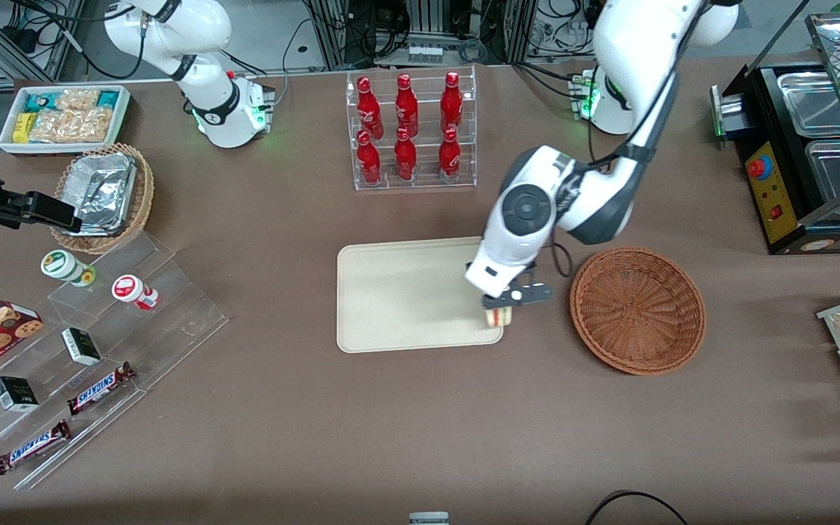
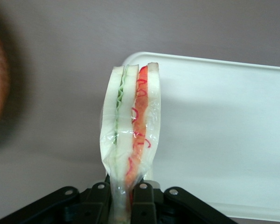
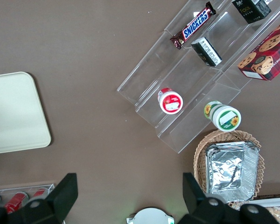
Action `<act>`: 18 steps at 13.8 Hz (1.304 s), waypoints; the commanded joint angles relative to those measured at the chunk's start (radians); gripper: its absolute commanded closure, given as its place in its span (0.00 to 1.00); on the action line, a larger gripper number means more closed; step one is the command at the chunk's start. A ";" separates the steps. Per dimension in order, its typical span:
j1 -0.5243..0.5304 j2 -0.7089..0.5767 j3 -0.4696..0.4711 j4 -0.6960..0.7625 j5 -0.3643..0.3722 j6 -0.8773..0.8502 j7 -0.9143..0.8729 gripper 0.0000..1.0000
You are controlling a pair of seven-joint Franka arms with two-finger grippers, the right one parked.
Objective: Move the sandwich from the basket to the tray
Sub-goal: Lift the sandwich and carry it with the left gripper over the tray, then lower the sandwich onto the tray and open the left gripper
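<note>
Clear film wraps the sandwich (image 2: 130,126), pale bread with green, red and orange layers on its cut edge, and the black gripper (image 1: 499,312) pinches its narrow end between jaws pressed onto the wrap. Directly beneath the jaws lies a rounded corner of the smooth cream tray (image 1: 405,292), at the tray's end nearest the basket (image 1: 637,310). That basket, round reddish-brown woven wicker, sits just beside the jaws toward the working arm's end of the table. Well away toward the parked arm's end, two bars (image 1: 102,387) on clear acrylic steps read SNICKERS.
</note>
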 commanded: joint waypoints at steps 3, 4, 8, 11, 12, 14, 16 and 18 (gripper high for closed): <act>-0.092 0.138 0.015 0.188 -0.002 -0.028 -0.092 1.00; -0.110 0.166 0.015 0.218 -0.004 -0.028 -0.103 1.00; -0.151 0.250 0.013 0.303 -0.027 -0.028 -0.141 1.00; -0.170 0.290 0.013 0.340 -0.028 -0.028 -0.163 1.00; -0.179 0.300 0.013 0.341 -0.028 -0.025 -0.169 1.00; -0.191 0.329 0.015 0.369 -0.025 -0.026 -0.198 1.00; -0.193 0.338 0.015 0.375 -0.025 -0.025 -0.204 1.00; -0.193 0.347 0.015 0.377 -0.024 -0.019 -0.233 1.00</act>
